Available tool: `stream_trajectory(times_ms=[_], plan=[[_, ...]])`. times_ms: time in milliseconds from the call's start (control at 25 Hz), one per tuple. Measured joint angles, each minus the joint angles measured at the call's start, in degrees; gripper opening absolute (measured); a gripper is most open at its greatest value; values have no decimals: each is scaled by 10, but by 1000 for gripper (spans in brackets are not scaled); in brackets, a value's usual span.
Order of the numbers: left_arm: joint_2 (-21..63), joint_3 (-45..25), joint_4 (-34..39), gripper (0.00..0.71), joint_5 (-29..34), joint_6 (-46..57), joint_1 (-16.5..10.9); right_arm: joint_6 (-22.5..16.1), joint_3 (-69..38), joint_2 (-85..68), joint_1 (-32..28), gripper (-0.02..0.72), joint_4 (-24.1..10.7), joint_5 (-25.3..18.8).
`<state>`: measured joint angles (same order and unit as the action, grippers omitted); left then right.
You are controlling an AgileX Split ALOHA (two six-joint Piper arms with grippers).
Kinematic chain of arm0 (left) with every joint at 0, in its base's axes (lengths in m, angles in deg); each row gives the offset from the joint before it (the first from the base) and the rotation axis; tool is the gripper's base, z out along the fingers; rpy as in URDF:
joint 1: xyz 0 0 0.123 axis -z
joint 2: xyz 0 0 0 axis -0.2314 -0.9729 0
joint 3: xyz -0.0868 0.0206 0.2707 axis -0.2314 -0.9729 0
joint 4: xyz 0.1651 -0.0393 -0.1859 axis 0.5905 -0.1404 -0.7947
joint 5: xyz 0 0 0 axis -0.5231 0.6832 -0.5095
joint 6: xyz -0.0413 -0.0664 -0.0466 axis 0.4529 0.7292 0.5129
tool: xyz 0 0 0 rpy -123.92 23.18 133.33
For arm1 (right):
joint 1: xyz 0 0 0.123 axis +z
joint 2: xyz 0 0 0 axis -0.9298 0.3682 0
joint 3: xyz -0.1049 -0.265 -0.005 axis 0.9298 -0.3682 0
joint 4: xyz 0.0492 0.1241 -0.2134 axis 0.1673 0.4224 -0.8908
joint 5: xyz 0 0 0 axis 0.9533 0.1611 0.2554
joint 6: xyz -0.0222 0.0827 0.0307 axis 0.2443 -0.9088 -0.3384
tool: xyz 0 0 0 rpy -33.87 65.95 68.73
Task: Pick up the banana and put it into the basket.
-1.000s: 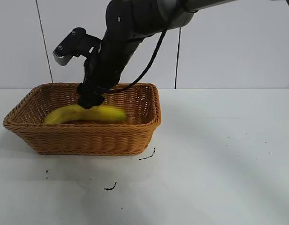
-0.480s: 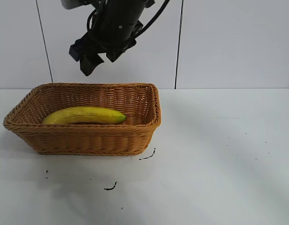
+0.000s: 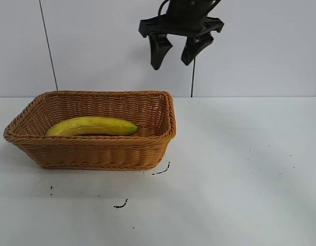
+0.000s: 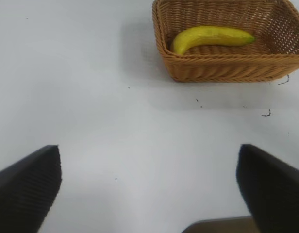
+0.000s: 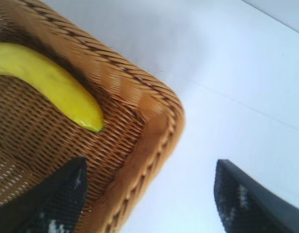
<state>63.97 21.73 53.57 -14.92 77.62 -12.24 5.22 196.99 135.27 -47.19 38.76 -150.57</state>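
Note:
The banana (image 3: 91,125) lies lengthwise inside the wicker basket (image 3: 96,148) at the left of the white table. My right gripper (image 3: 172,64) is open and empty, high above the basket's right end, clear of it. In the right wrist view the banana's green tip (image 5: 93,124) and the basket's corner rim (image 5: 149,121) lie below the open gripper (image 5: 149,167). My left gripper (image 4: 148,150) is open and empty over bare table, far from the basket (image 4: 227,68) and banana (image 4: 210,36). The left arm is out of the exterior view.
Small black marks (image 3: 121,205) dot the table in front of the basket, one (image 3: 161,170) by its right corner. A white panelled wall stands behind. Bare table stretches to the right of the basket.
My right gripper let go of the banana in the basket, rose well above it and swung to the right. The banana settled flat in the basket.

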Motion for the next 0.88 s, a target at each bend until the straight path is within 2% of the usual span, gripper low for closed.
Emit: stream_trajectory(times_ms=[520, 880], plan=[[0, 0, 0, 695, 0, 0, 0, -7, 1, 0, -199, 531, -5, -46], [0, 0, 0, 695, 0, 0, 0, 1, 1, 0, -216, 531, 3, -67]])
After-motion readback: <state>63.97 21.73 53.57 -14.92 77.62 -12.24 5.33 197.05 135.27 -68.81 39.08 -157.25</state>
